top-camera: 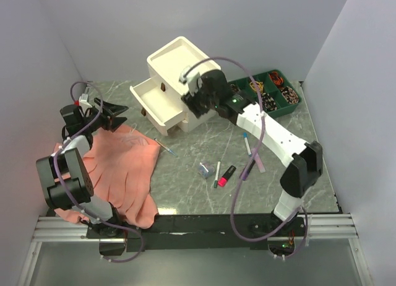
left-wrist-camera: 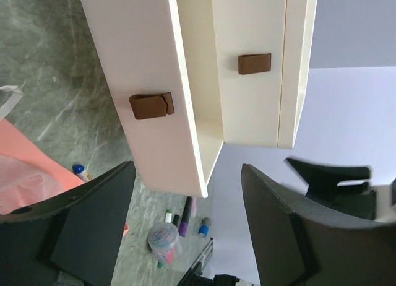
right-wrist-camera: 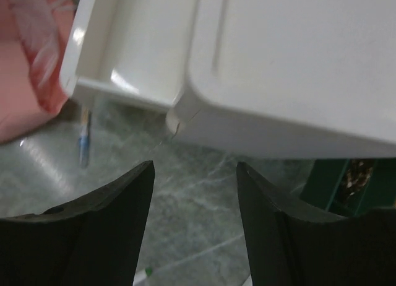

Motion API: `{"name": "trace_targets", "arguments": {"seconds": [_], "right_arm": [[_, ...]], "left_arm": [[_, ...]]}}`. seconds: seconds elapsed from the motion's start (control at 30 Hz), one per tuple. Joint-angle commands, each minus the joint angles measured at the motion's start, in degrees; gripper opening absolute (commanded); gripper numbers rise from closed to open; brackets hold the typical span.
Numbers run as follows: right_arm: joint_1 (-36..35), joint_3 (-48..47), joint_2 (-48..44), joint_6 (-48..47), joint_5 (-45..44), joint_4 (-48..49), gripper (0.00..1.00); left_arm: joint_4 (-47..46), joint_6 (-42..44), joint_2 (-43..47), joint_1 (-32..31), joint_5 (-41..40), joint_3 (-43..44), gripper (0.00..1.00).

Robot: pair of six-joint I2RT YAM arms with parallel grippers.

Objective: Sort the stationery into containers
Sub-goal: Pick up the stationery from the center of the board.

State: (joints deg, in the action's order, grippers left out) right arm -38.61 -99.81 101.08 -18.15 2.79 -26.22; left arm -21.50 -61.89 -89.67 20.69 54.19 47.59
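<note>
The cream-white cabinet stands at the back with one drawer pulled out toward the left. Brown handles show in the left wrist view. My left gripper is open and empty, left of the drawers, over the cloth's far edge; in its wrist view the drawer fronts lie ahead. My right gripper is open and empty at the cabinet's front right corner, above bare table. A blue-tipped pen, a clip jar, a green-capped marker, a pink highlighter and thin pens lie on the table.
A salmon-pink cloth covers the left of the table. A green compartment tray with small items sits at the back right. White walls close in on both sides and behind.
</note>
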Motion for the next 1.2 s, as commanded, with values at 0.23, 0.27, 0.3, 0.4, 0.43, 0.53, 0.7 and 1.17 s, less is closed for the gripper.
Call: {"name": "trace_targets", "arguments": {"seconds": [0.23, 0.27, 0.3, 0.4, 0.43, 0.53, 0.7, 1.17], "right_arm": [[-9.1, 15.7, -0.9, -0.7, 5.3, -16.9, 0.82], [-9.5, 15.7, -0.5, 1.3, 5.9, -16.9, 0.83], [-9.6, 15.7, 0.3, 2.4, 6.1, -16.5, 0.86], [-10.1, 15.3, 2.2, 4.9, 7.5, -16.4, 0.86], [-10.1, 15.3, 2.6, 5.2, 7.7, -16.4, 0.86], [-10.1, 15.7, 4.0, 7.0, 7.9, -16.4, 0.86], [-10.1, 17.7, 5.0, 11.6, 5.2, -15.2, 0.87], [-8.9, 20.2, 7.6, 17.0, 1.7, -14.5, 0.88]], "left_arm": [[8.2, 7.9, 10.2, 5.7, 3.4, -2.1, 0.77], [8.1, 7.7, 10.8, 5.8, 3.6, -2.5, 0.77], [8.0, 7.6, 12.1, 6.1, 3.8, -3.2, 0.77], [7.7, 7.3, 14.9, 6.3, 3.4, -4.7, 0.78], [7.6, 7.0, 15.5, 6.5, 3.3, -5.1, 0.78], [6.2, 5.4, 17.6, 6.8, 3.4, -7.1, 0.79], [5.9, 4.1, 20.4, 7.2, 3.5, -8.8, 0.79], [3.4, 1.9, 22.5, 8.3, 3.0, -11.7, 0.80]]}}
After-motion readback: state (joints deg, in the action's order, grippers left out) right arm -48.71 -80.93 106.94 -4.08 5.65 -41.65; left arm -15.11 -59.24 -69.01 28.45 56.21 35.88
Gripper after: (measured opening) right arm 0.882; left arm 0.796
